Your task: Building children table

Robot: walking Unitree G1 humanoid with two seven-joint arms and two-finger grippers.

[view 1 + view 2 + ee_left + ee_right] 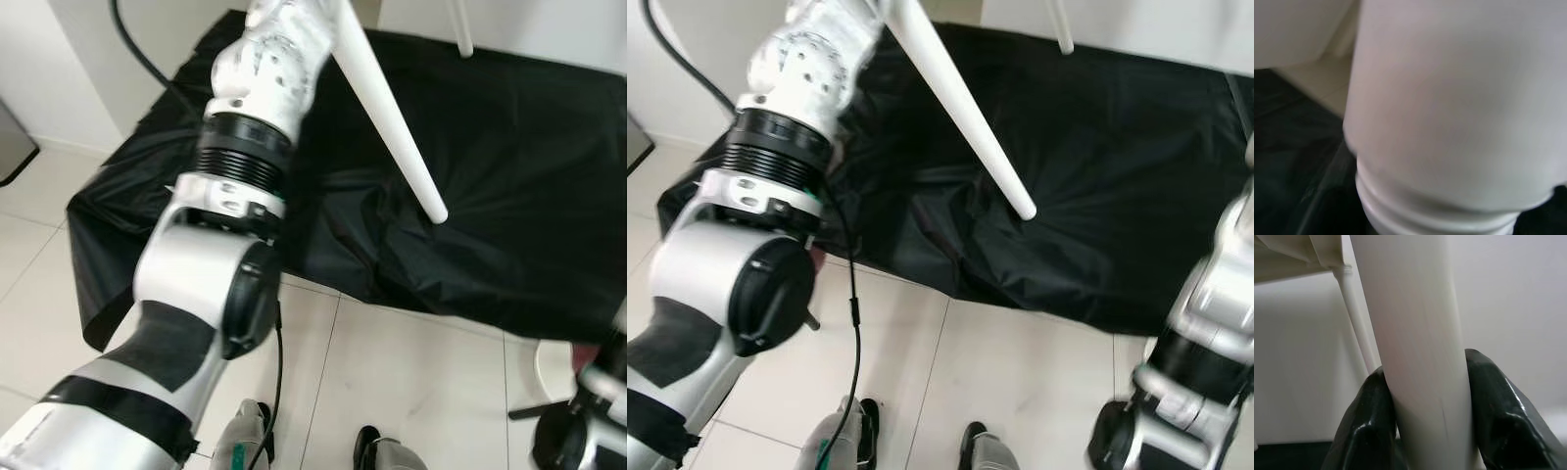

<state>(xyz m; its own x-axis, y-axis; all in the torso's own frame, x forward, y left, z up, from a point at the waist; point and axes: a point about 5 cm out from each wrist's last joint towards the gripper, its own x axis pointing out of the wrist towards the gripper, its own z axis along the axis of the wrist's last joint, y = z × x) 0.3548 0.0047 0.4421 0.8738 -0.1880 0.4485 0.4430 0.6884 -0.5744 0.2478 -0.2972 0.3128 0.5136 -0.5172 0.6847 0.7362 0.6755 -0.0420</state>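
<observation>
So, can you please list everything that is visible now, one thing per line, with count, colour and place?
table legs: three, white; a long one slants over the cloth from beside the left arm, a second shows at the far edge, a third is clamped in the right claw
tabletop part: one, white, behind the clamped leg
cloth: one, black, spread over the table ahead
floor: pale tiles, in front of the cloth
cable: one, black, hanging by the left arm down to the floor
robot's feet: two, dark, on the tiles
left arm: silver, raised at the left
right claw: black fingers, shut on a leg
</observation>
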